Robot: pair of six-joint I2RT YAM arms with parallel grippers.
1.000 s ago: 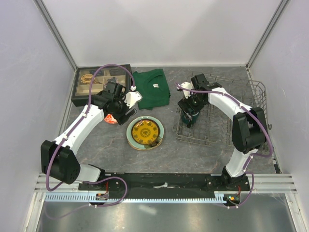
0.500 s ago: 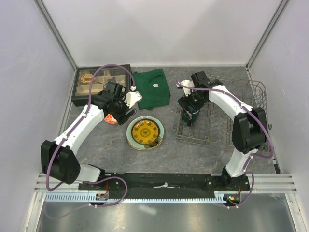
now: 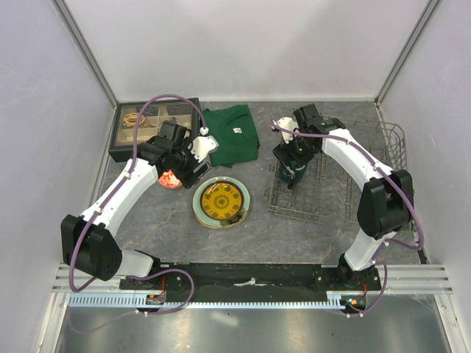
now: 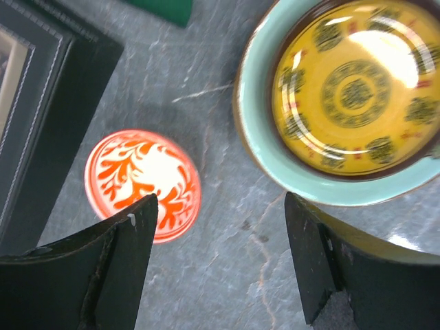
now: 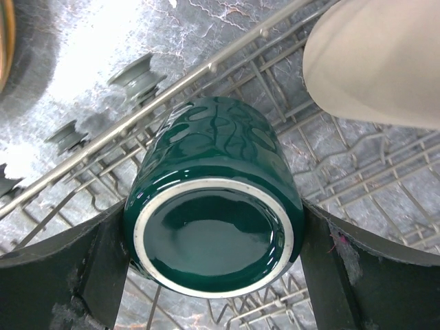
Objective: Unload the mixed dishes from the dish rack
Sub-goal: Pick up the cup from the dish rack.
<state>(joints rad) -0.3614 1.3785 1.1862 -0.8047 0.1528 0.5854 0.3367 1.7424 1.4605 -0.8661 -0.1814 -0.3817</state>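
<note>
Frankly, cloth label (image 3: 238, 131) and plate motifs (image 4: 354, 89) are illegible.

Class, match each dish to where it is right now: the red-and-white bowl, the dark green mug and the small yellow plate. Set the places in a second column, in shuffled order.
1. red-and-white bowl
2. dark green mug
3. small yellow plate

A. lying on the pale green plate
B. base up, in the right gripper
C. on the table, beside the black tray

Pairs: 1-C, 2-B, 3-A
</note>
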